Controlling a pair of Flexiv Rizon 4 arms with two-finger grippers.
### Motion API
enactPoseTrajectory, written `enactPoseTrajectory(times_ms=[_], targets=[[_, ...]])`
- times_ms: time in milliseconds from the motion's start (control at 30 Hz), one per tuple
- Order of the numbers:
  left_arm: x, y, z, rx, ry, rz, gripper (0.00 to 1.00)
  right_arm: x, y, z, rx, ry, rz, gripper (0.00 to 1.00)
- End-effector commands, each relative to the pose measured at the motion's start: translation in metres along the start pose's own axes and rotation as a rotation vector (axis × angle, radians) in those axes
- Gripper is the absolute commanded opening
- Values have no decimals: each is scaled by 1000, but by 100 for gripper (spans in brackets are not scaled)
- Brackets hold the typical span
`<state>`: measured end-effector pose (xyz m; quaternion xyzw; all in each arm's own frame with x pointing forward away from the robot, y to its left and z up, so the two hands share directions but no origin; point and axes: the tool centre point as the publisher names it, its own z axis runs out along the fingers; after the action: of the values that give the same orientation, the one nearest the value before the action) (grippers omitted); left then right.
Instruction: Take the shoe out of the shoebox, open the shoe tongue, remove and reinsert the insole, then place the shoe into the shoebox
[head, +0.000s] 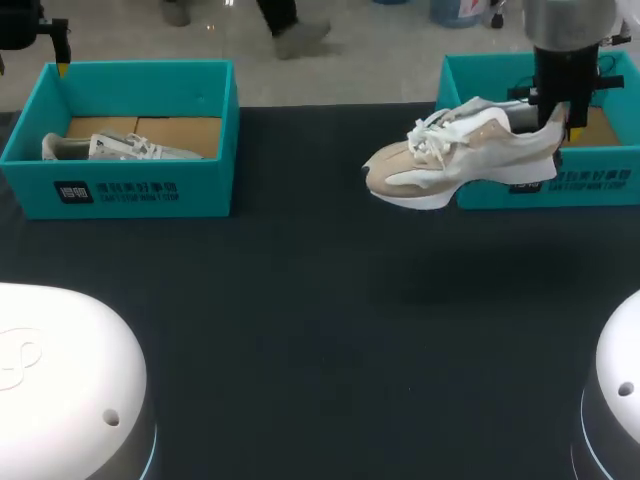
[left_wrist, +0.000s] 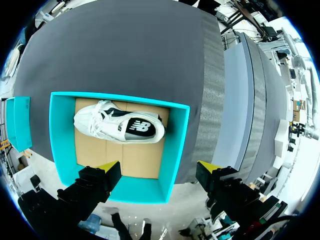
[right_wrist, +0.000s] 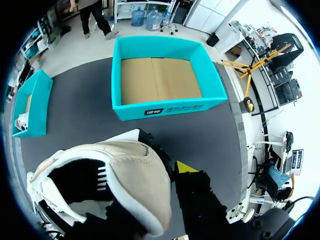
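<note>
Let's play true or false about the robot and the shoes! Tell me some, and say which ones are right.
1. The right claw holds the beige sneaker up above the table. True.
2. The right shoebox has a shoe inside. False: only its cardboard bottom shows.
3. A white sneaker lies in the left shoebox. True.
4. The left claw is squeezing the white sneaker. False: it is open above the box, touching nothing.
</note>
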<state>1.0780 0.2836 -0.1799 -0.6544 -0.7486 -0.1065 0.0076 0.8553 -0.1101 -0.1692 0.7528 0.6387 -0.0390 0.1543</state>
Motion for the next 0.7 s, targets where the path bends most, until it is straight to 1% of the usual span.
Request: enactPoseTrajectory(times_ms=[33,533,567,633,700], targets=[[0,0,-1,0,3,0,100,-2,-3,-5,-12,2,2,0],[0,0,-1,0,3,0,100,-2,-3,-5,-12,2,2,0],[0,0,-1,0,3,0,100,3,-11,-12,-24,27,9,0],[0,0,-1,0,3,0,100,13,-24,-22,-33,-19,4,0],[0,0,-1,0,3,0,100,22,-36,-28,-31,-5,16,0]])
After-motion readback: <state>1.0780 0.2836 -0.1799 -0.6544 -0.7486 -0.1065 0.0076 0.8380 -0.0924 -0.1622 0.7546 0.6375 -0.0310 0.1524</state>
